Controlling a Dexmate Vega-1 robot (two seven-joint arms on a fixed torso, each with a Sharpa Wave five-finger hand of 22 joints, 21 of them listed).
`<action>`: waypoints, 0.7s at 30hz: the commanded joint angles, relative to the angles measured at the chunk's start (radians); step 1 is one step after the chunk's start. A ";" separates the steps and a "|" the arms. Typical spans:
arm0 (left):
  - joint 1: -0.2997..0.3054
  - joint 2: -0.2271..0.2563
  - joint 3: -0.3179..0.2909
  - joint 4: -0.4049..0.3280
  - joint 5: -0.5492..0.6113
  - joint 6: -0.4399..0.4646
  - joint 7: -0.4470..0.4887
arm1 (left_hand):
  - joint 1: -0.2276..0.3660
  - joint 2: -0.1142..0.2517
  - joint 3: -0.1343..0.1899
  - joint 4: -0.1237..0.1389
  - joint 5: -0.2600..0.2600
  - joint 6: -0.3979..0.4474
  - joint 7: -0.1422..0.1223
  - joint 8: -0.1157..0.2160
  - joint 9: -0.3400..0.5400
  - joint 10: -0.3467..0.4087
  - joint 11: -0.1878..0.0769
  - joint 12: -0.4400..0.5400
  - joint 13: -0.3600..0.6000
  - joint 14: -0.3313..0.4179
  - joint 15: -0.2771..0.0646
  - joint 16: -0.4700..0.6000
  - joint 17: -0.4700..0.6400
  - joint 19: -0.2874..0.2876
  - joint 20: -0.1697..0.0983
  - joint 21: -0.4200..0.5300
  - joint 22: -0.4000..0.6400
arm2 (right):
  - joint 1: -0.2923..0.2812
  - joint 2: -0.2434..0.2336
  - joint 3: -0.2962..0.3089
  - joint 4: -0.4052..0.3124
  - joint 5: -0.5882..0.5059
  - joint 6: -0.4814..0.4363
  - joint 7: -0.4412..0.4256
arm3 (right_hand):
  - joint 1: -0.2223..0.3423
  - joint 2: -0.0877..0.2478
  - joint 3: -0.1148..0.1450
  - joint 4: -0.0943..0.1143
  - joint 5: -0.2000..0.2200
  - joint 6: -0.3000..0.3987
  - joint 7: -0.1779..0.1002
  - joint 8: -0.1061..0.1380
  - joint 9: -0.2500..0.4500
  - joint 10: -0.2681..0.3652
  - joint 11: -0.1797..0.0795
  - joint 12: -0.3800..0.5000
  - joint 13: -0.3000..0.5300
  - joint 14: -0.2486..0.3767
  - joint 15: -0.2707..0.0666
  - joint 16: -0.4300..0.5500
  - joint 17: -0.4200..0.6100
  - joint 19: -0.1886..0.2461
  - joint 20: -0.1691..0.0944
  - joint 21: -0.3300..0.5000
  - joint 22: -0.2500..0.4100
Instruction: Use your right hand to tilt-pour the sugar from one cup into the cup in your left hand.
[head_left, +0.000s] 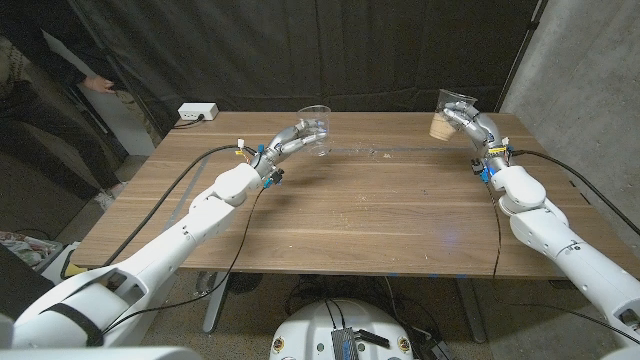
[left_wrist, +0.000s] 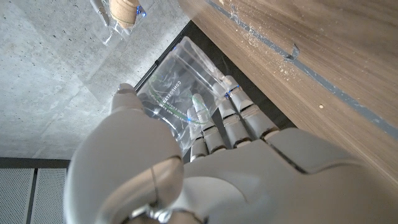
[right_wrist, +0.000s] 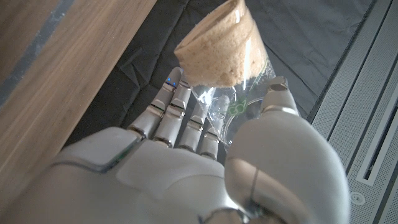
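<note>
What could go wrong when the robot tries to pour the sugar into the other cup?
The two clear cups are far apart: the left hand holds the empty cup, the right hand the sugar cup. Pouring before they meet would probably spill onto the table. The thin cups could also slip or crumple.

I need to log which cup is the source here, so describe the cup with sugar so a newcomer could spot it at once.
Start at the wooden table and look to its far right corner. There the right robot hand holds a clear plastic cup up off the table. Unlike the empty clear cup in the left robot hand, it holds tan sugar.
</note>
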 joint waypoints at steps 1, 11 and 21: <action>-0.046 -0.013 0.018 0.049 -0.007 0.017 -0.045 | 0.001 0.009 -0.007 -0.003 -0.006 0.012 0.004 0.011 0.003 0.013 0.001 0.008 0.004 0.015 -0.120 -0.003 0.005 -0.002 0.001 0.000 0.002 | 0.023 -0.039 0.002 -0.024 -0.033 -0.027 0.006 | 0.027 0.028 0.007 0.001 -0.001 0.026 -0.016 0.006 0.005 0.001 0.002 -0.004 0.003 0.011 -0.165 -0.002 0.004 0.000 -0.099 0.006 0.000; -0.079 -0.024 0.032 0.078 0.000 0.014 -0.072 | 0.001 0.011 -0.011 -0.002 -0.013 0.021 0.004 0.016 0.005 0.018 0.005 0.015 0.007 0.019 -0.119 -0.007 0.010 -0.005 -0.002 -0.001 0.003 | 0.041 -0.080 0.003 -0.058 -0.050 -0.056 0.029 | 0.026 0.030 0.007 0.001 -0.004 0.026 -0.017 0.007 0.004 0.002 0.000 -0.010 -0.001 0.010 -0.165 -0.007 0.007 -0.004 -0.097 0.007 -0.001; -0.086 -0.028 0.038 0.089 0.004 0.007 -0.077 | 0.001 0.013 -0.013 -0.001 -0.018 0.024 0.003 0.018 0.006 0.017 0.003 0.018 0.009 0.023 -0.121 -0.010 0.014 -0.006 -0.004 -0.001 0.003 | 0.038 -0.143 0.038 -0.150 -0.019 -0.137 0.047 | 0.026 0.031 0.007 0.001 -0.006 0.021 -0.012 0.005 0.004 -0.003 0.004 -0.015 -0.001 0.010 -0.165 -0.011 0.009 -0.005 -0.092 0.009 -0.002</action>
